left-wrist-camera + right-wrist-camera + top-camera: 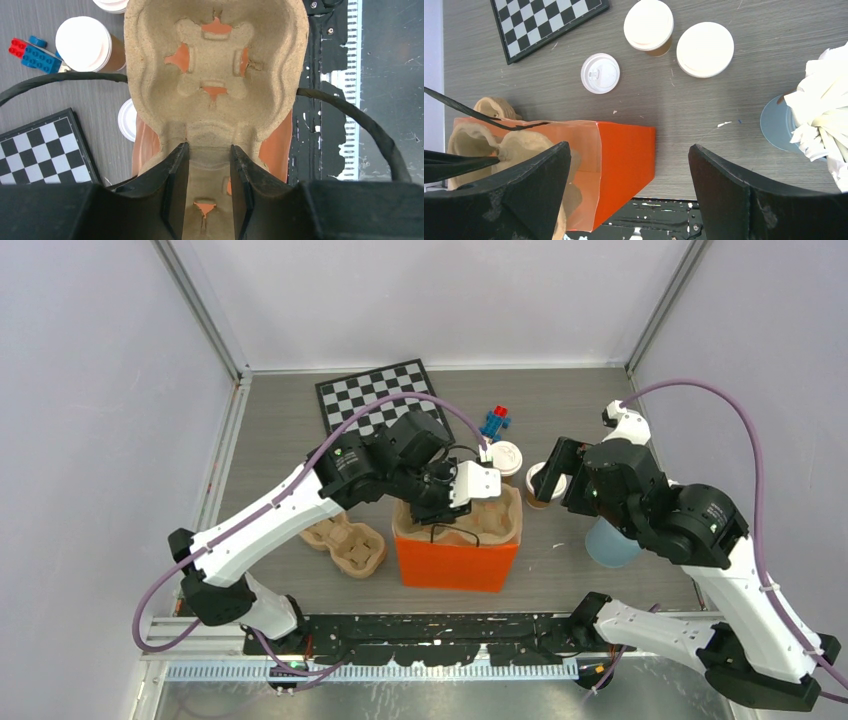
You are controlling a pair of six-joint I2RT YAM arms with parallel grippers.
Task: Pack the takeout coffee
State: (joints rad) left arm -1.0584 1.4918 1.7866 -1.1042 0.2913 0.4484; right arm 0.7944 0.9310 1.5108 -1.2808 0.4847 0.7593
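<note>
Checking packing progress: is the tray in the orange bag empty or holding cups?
Empty: the tray has bare wells, orange bag showing through the slits; lidded cups stand on the table.

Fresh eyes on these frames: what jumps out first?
The bright orange bag in the middle, with a pulp cup tray in its mouth, pinched by the left gripper. Just beyond it, white-lidded coffee cups stand unpacked on the table, with the right gripper wide open nearby.
</note>
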